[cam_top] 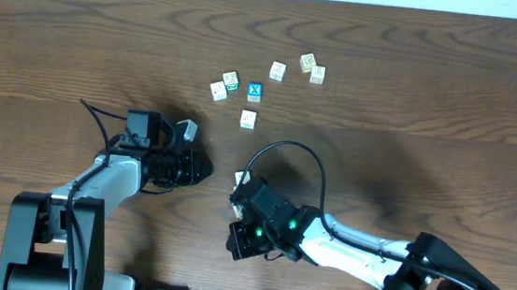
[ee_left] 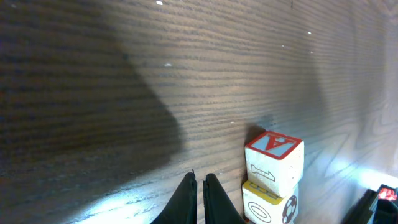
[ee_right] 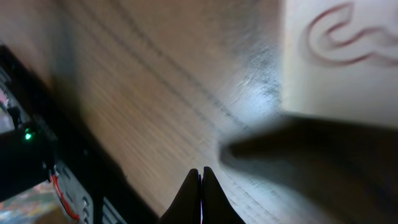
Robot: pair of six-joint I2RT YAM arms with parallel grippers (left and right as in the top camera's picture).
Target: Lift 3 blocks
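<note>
Two stacked blocks (ee_left: 275, 163) stand at three o'clock from the left gripper (ee_left: 199, 185); it and the right gripper (ee_right: 201, 180) are both shut, empty. Likely light, rigid wood: pinch opposite flat faces.

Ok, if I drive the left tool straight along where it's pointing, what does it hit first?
Likely just bare table: in the wrist view the shut left tool aims at open wood. The stacked blocks sit right of that line in view, though depth is hard to judge.

Dark grained wood table (cam_top: 61, 43) – matt, cream wooden blocks (cam_top: 248, 119), smooth
</note>
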